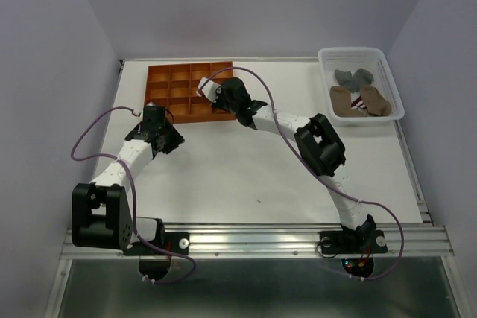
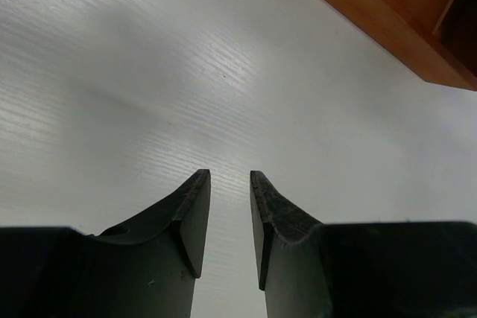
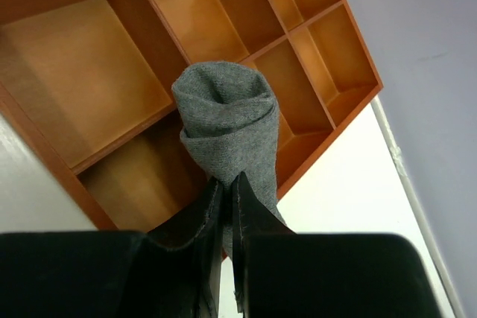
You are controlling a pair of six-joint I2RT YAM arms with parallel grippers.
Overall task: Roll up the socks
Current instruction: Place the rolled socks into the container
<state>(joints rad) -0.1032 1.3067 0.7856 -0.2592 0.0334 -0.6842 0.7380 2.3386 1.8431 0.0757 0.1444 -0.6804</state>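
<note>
- Two arms are showing in the top view; your right gripper (image 1: pixel 237 98) is hanging over the near edge of the divided orange tray (image 1: pixel 168 80); your left gripper (image 1: pixel 160 130) is sitting low over the table (image 1: pixel 223 176), just beside the tray's near-left corner; the other socks (image 1: pixel 358 98), grey and tan, are lying in the white basket (image 1: pixel 393 87) at the far right, well apart from both arms; the sock you are carrying is hiding under the wrist here.
- Left wrist view: the fingers (image 2: pixel 186 214) are standing partly spread with nothing between them; bare table is lying beneath, and the tray's corner is showing at upper right.
- Right wrist view: the jaws are pressing almost together, pinching the tail of the rolled grey sock (image 3: pixel 227 121); the roll is hanging above a divider near the tray's edge, so which compartment it is aiming at you cannot tell.
- Judging by this, you are stowing a finished roll; the next move is calling for centring it over one compartment, lowering it inside, and only then letting go.
</note>
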